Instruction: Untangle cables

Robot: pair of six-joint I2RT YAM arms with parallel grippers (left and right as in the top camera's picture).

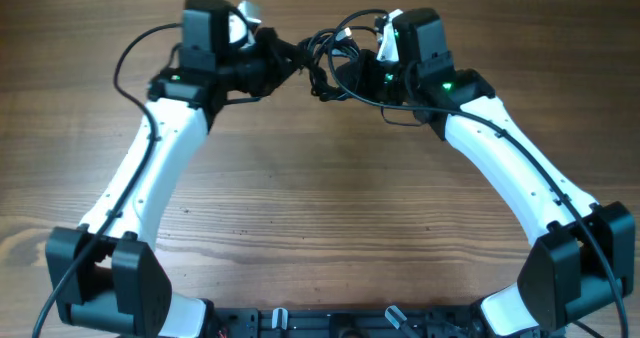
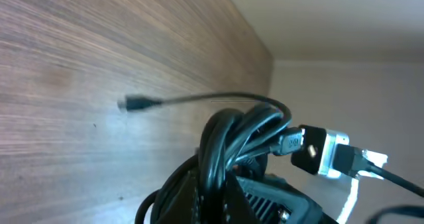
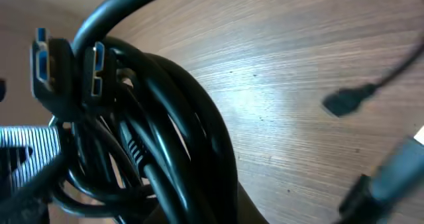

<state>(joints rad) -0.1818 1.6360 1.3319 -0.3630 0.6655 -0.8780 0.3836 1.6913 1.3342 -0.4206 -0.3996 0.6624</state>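
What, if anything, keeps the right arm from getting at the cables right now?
Probably nothing, so yes: the right gripper sits right at the cables, which fill its wrist view. The left gripper grips the bundle from the opposite side, leaving this side free.

Black cables, tangled looped bundle, blue-faced plugs, near table's far edge

Cables: black plastic jacket, smooth, glossy.
Plug ends: black moulded plastic, blue plastic inserts.
Table: brown wood grain, matt, fine streaks.
My arm shells: white plastic, smooth, semi-gloss.
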